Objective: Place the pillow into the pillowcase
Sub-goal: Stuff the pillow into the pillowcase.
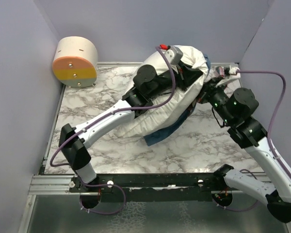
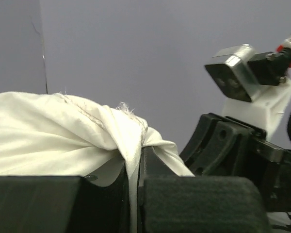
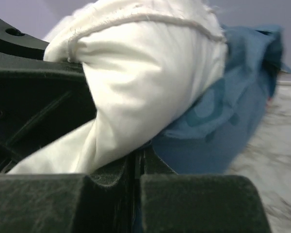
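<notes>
Toward the table's [image 1: 87, 97] far right corner the pillow [image 1: 196, 65] lies over the pillowcase [image 1: 167, 131], with the left gripper's [image 2: 138, 194] jaws clamped on its white cover to steer it, while the right gripper's [image 3: 136, 194] jaws are pinched shut where pillow meets pillowcase, apparently holding the case's mouth.

From overhead the dark blue printed fabric pillowcase [image 1: 160, 136] lies mostly buried under the plump white rectangular pillow [image 1: 157, 119]; the tips of the black left gripper [image 2: 136, 194] and right gripper [image 3: 137, 194] are lost in its folds. At the right wrist the pillowcase's print is too blurred to read, and which cloth sits between those jaws is hidden; the left wrist view cuts the pillow off at its left edge.
</notes>
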{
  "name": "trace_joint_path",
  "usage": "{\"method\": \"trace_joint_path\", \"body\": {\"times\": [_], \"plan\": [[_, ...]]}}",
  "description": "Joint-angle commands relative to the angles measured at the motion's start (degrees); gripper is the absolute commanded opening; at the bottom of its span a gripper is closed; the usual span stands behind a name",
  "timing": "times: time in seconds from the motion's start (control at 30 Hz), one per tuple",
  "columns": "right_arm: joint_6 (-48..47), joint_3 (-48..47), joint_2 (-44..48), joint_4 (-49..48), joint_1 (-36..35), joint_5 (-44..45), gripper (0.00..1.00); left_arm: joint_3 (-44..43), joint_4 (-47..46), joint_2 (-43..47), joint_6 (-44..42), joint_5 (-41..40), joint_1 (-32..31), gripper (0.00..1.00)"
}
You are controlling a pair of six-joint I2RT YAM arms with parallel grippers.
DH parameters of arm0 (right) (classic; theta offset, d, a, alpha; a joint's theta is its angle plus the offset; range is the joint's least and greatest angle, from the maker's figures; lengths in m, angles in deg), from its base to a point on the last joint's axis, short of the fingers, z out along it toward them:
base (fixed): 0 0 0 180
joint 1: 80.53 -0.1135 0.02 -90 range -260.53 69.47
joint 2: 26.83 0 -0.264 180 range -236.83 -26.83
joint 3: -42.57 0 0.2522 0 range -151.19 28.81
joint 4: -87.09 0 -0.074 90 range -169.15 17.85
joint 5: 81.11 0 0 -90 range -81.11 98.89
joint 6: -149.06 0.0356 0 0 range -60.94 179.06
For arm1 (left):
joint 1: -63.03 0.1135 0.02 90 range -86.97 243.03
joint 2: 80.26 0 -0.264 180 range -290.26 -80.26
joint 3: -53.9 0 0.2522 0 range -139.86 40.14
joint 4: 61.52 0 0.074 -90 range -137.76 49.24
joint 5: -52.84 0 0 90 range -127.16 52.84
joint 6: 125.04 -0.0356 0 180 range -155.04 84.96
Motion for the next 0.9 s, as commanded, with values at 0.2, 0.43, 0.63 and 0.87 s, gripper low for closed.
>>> {"method": "trace_joint_path", "body": {"times": [0.2, 0.43, 0.63, 0.87], "plan": [[2.21, 18.59, 20.54, -1.77, -1.47, 35.2, 0.22, -3.62, -1.47, -20.89, 7.45, 5.86, -2.63, 0.14], [1.55, 16.55, 33.2, 6.08, -1.48, 34.24, 0.82, -9.6, 0.5, -29.48, 11.74, 14.13, -4.52, 0.51], [-0.85, 16.98, 36.83, 6.18, -1.52, 25.59, 0.94, -8.84, 1.14, -24.29, 8.11, 18.17, -4.4, 0.74], [0.37, 19.79, 34.01, 4.31, -1.57, 21.47, 0.93, -3.44, 16.7, -9.79, 0.44, 26.32, -1.55, 0.76]]}}
